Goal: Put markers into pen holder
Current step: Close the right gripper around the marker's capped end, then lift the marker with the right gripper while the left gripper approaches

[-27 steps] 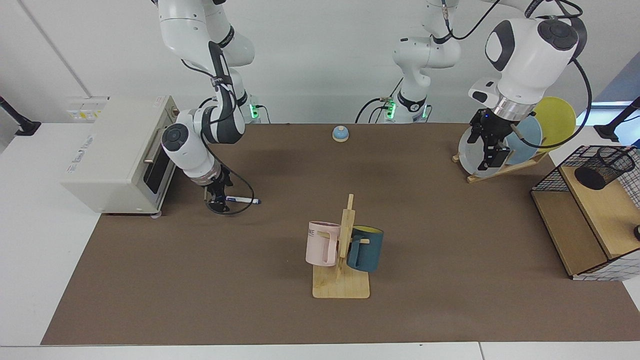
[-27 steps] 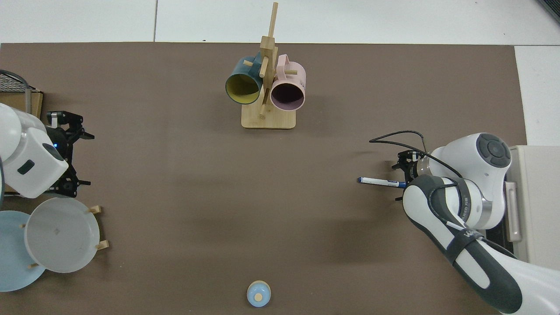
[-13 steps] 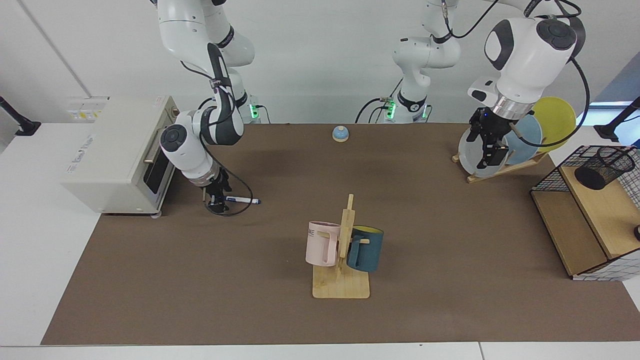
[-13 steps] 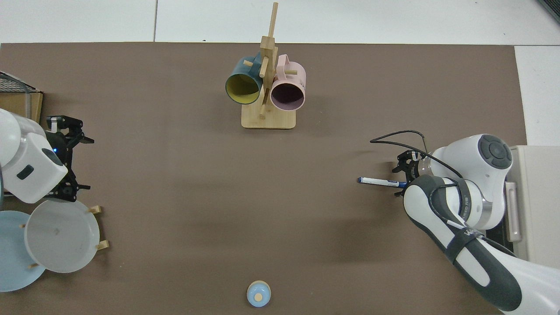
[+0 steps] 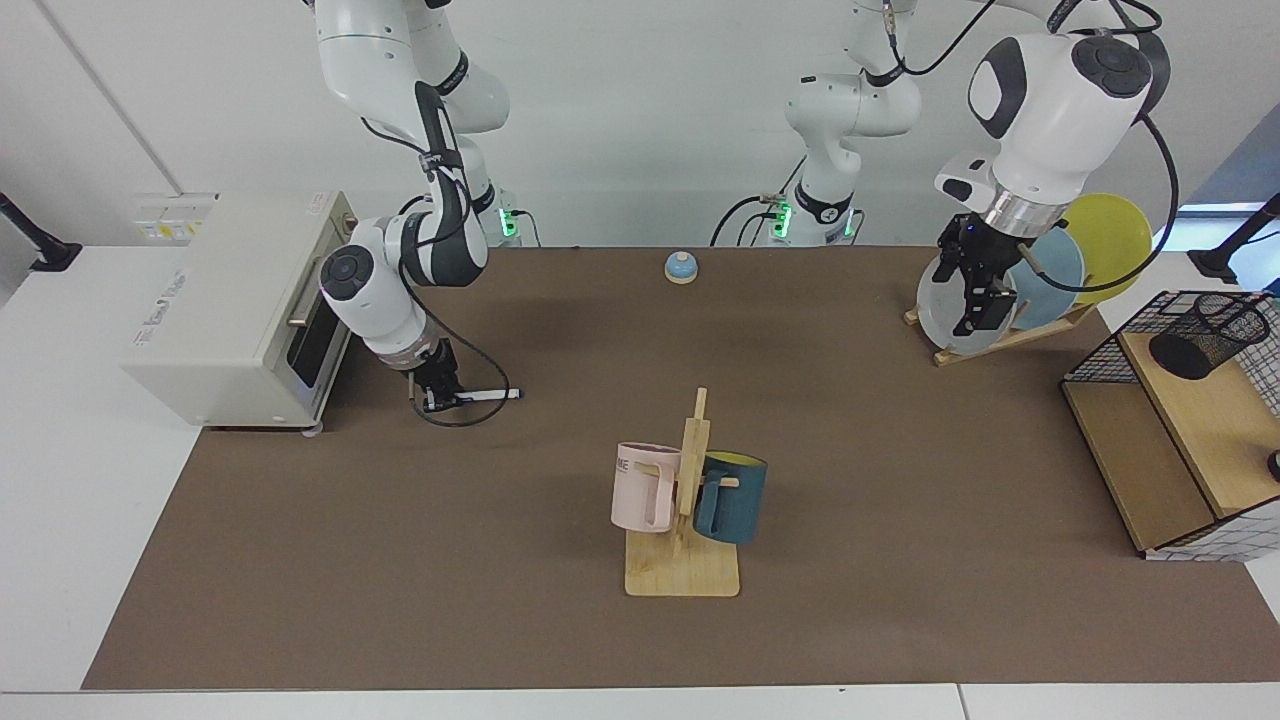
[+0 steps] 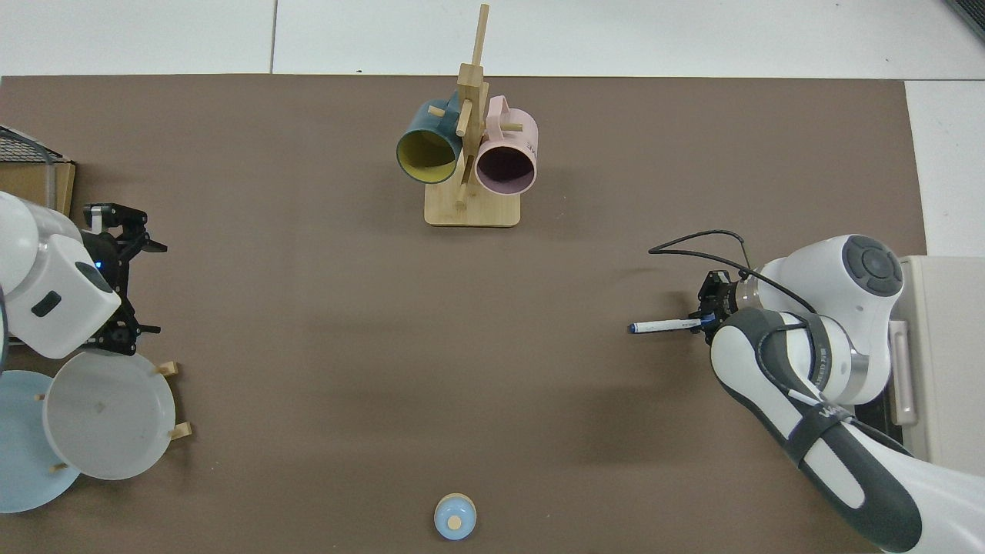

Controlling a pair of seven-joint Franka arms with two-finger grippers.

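- One slim white marker with blue cap (image 5: 487, 395): light, stiff, slick; right claw (image 5: 432, 402) apparently clamps its end.
- Left claw (image 5: 975, 310) released, waiting in front of the plates.

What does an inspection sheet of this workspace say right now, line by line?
Surface: brown mat covers the table.
Job's things: marker is held at one end by the right gripper, near the mat; pen holder lies tilted on the wooden shelf in the wire basket.
Clutter: mug rack with pink mug and teal mug; blue bell; plate rack with plates.
Grippers: right gripper shut on marker; left gripper open, waiting in front of the plates.
Cables: black cable loops beside the right gripper.
Surroundings: white oven at the mat's edge.
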